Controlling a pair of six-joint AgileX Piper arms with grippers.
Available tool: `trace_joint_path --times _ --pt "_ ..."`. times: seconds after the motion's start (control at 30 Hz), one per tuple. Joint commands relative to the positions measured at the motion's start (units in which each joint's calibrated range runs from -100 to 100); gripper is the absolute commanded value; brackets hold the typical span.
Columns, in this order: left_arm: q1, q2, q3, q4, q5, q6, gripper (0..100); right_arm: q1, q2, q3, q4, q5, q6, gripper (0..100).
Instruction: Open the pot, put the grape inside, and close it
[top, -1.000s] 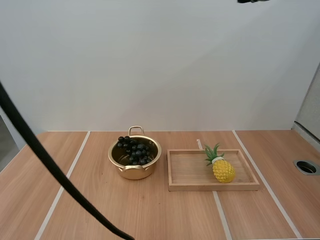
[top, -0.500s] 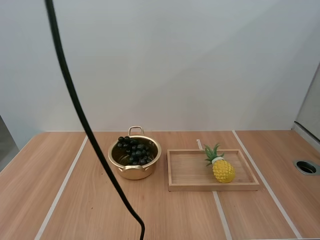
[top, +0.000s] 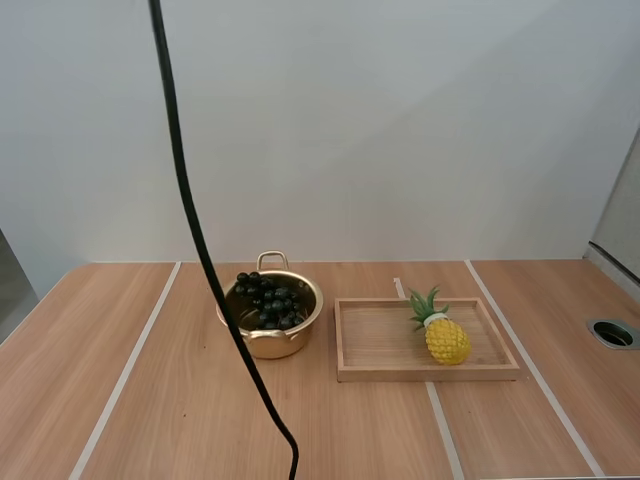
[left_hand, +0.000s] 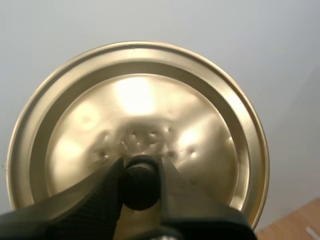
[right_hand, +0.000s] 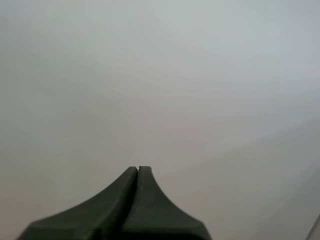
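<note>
grapes (top: 270, 300) unmoved in pot (top: 272, 343) | left fingers (left_hand: 97, 200) pinch lid (left_hand: 135, 110) knob (left_hand: 139, 182)

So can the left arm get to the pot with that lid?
Probably yes: the left gripper grips the lid by its knob, and nothing stands over the open pot.

Cam layout: one high overview, two close wrist cams.
High cam sat behind and above, looking forward and down over the whole table (top: 150, 400), with pot (top: 282, 344) and tray (top: 430, 374) toward its far edge. Left wrist cam was very close on the lid (left_hand: 150, 100), pinched by the left gripper (left_hand: 140, 167); a sliver of table edge was the shared part. Right wrist cam looked past the right gripper (right_hand: 137, 170), fingers pressed together, at a plain pale surface.
</note>
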Motion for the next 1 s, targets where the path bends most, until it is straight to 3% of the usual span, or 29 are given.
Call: trace_joint_path --times 0.0,0.5,0.97 --pt "-0.12 -1.7 6.8 -1.9 -0.4 0.5 0 -0.2 -0.8 -2.5 -0.6 -0.4 0.3 0" --pt "-0.12 -1.7 41.4 -8.4 -16.3 7.6 0 -0.2 -1.6 -6.4 -0.6 3.4 0.3 0" --pt "-0.12 11.8 46.9 -9.2 -11.4 11.8 0 -0.2 -2.2 -6.4 -0.6 7.1 0.3 0"
